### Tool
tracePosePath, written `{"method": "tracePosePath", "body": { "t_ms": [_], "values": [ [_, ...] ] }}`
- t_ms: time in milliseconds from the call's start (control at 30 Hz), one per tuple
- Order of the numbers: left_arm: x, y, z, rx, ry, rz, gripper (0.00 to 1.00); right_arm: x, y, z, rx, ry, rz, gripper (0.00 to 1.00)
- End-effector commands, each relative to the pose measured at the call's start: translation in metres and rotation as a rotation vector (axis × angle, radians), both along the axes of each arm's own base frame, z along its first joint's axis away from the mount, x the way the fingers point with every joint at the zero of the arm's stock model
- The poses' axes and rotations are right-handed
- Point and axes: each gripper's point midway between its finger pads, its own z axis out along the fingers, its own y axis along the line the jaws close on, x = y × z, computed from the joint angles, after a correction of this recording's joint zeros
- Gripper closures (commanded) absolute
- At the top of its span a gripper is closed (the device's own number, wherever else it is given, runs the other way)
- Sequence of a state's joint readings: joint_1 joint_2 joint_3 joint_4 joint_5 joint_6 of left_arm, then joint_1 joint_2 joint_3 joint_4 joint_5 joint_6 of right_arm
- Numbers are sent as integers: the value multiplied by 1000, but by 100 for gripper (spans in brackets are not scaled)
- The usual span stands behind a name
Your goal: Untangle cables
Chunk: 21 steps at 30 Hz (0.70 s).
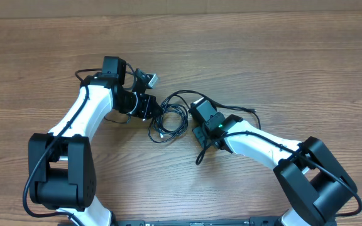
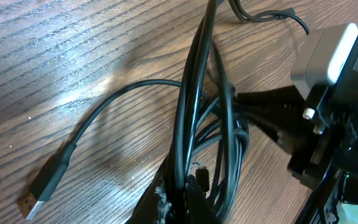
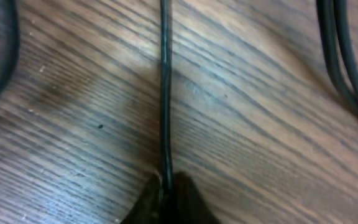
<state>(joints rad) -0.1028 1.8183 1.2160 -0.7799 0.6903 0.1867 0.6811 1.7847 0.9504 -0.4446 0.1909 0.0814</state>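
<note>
As the left gripper (image 2: pixel 188 194) clamps the looped cables (image 2: pixel 190 118) and the right gripper (image 3: pixel 166 190) pinches one strand (image 3: pixel 165 93), separation is in hand, likely needing a gentle outward pull next.

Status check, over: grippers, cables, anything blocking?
Left gripper shut on bunched cables. Right gripper shut on one strand. Loops tangled between arms; USB plug free. Nothing blocking seen.

I seem to be at a robotics lab bench: a wood-grain table (image 1: pixel 281 56) fills the overhead frame edge to edge, my left arm (image 1: pixel 80 119) and right arm (image 1: pixel 263 144) rise from black bases at its lower corners, and thin black cables (image 1: pixel 171 122) lie loose mid-frame. The room beyond lies outside every view.
</note>
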Motion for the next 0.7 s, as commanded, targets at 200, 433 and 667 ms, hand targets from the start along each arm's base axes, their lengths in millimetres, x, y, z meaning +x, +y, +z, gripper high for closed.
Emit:
{"method": "tracePosePath", "body": {
  "t_ms": [200,433,667],
  "values": [
    [-1,-3,1,-15,-10,-20,95,6,3,40,62,-60,-30,96],
    [-3,-9,6,-59,-4,-28,95,23,18,91,182,-203,-28,96],
    [-4,-8,6,-57,1,-27,95,21,18,155,294,-327,-22,96]
  ]
}}
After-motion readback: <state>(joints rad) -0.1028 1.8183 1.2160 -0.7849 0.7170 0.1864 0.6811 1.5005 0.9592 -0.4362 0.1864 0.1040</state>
